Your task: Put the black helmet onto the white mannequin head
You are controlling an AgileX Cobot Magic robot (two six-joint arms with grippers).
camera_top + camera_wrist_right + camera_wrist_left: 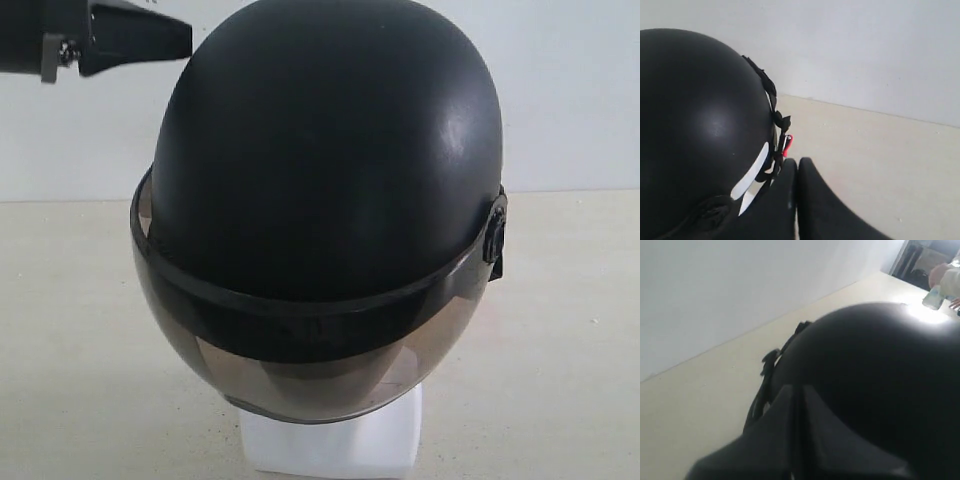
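Note:
The black helmet [330, 160] sits on the white mannequin head, whose squarish neck base [330, 448] shows below it. The smoky visor [300, 375] hangs down over the face and hides it. My left gripper [186, 40] is shut and empty, its tip close beside the helmet's upper left; whether it touches cannot be told. In the left wrist view that gripper [797, 388] points at the helmet shell [880, 380]. My right gripper [797, 162] is shut and empty next to the helmet [695, 115], by its strap buckle [787, 142]. A strip of white head [751, 169] shows under the rim.
The head stands on a pale beige table [80, 380] in front of a white wall [560, 90]. In the left wrist view a person's hand with a clear bottle [935, 295] is at the table's distant end.

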